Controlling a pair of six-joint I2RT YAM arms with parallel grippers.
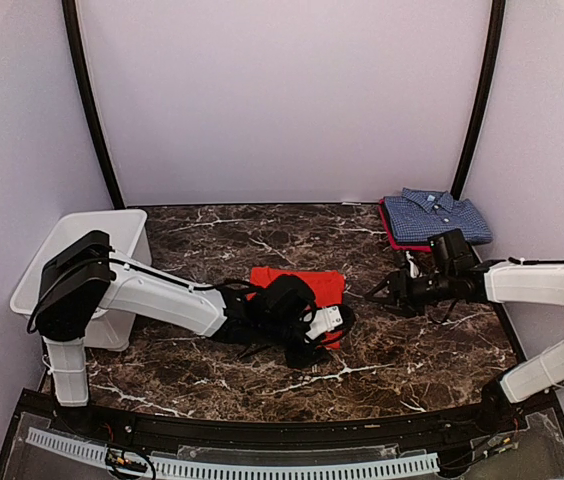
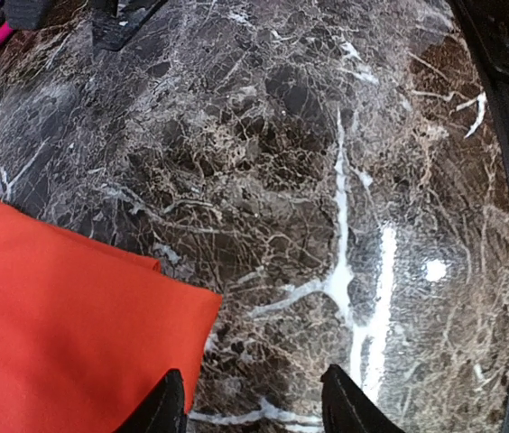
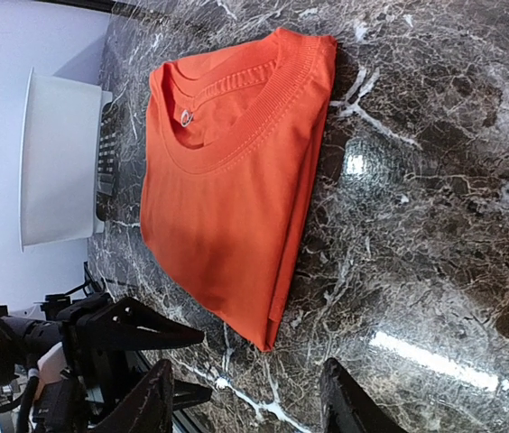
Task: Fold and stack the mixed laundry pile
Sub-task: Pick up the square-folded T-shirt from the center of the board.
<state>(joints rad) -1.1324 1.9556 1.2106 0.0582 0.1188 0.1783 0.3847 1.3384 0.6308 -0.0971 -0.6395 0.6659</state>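
Observation:
A folded orange-red shirt (image 1: 302, 284) lies flat at the middle of the marble table; the right wrist view shows its ribbed collar (image 3: 232, 180). My left gripper (image 1: 345, 322) is low at its near right corner, open, with one finger over the cloth's edge (image 2: 65, 334) and bare marble between the fingertips (image 2: 254, 401). My right gripper (image 1: 374, 293) stands open just right of the shirt, nothing between its fingers (image 3: 247, 401). The folded blue-and-white checked shirt (image 1: 434, 217) rests at the back right.
A white plastic basket (image 1: 82, 262) stands at the left edge, behind my left arm. A red-pink cloth (image 1: 390, 236) shows under the checked shirt. The left gripper (image 3: 202, 363) shows in the right wrist view, near the shirt's corner.

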